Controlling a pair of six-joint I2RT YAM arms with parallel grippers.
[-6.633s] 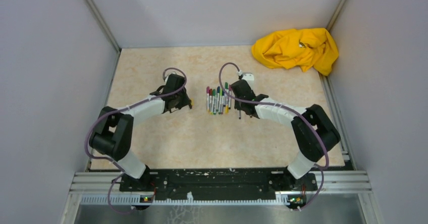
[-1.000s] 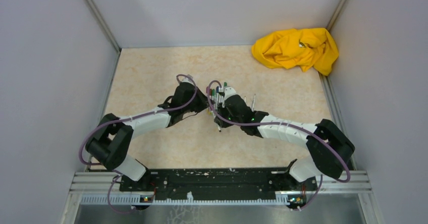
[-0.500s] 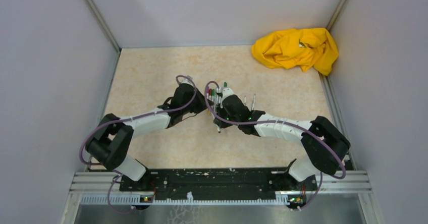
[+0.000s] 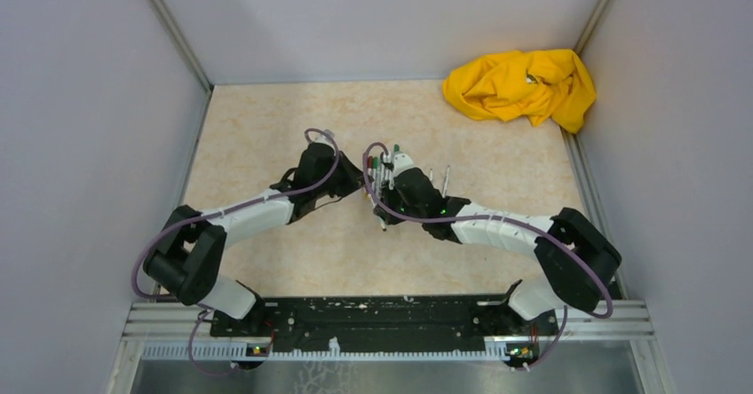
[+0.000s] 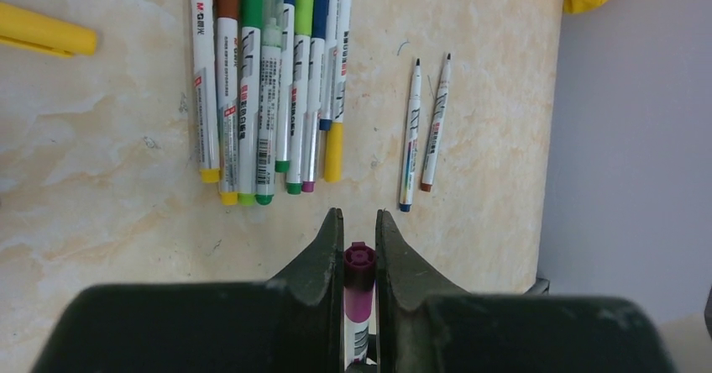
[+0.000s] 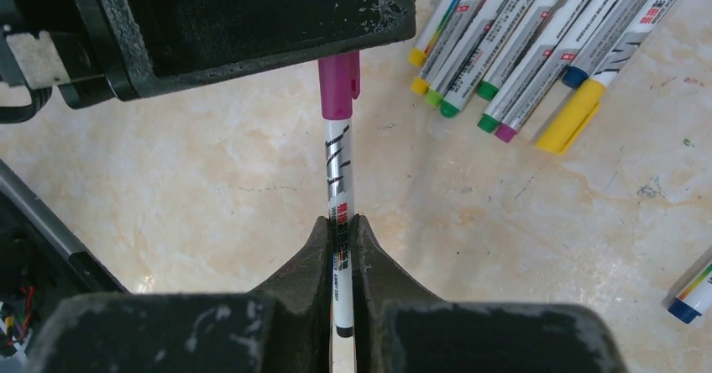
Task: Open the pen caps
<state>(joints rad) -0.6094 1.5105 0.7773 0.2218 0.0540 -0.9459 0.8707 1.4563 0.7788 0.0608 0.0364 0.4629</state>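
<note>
A pen (image 6: 338, 163) with a grey-white barrel is held in the air between both grippers. My left gripper (image 5: 359, 222) is shut on its magenta cap (image 5: 358, 264), which also shows in the right wrist view (image 6: 338, 83). My right gripper (image 6: 341, 222) is shut on the barrel, whose black end sticks out behind the fingers. In the top view the left gripper (image 4: 355, 184) and right gripper (image 4: 391, 199) meet at the table's middle. A row of several capped pens (image 5: 269, 96) lies on the table just beyond them.
Two thin uncapped pens (image 5: 424, 129) lie right of the row. A yellow stick-like object (image 5: 46, 39) lies to its left. A big yellow cloth (image 4: 519, 83) is bunched in the far right corner. Grey walls enclose the table (image 4: 266, 128).
Several seconds ago the grippers were apart, with the right one holding a pen. Now they are together on another pen. Over the last second the left arm shifted slightly.
</note>
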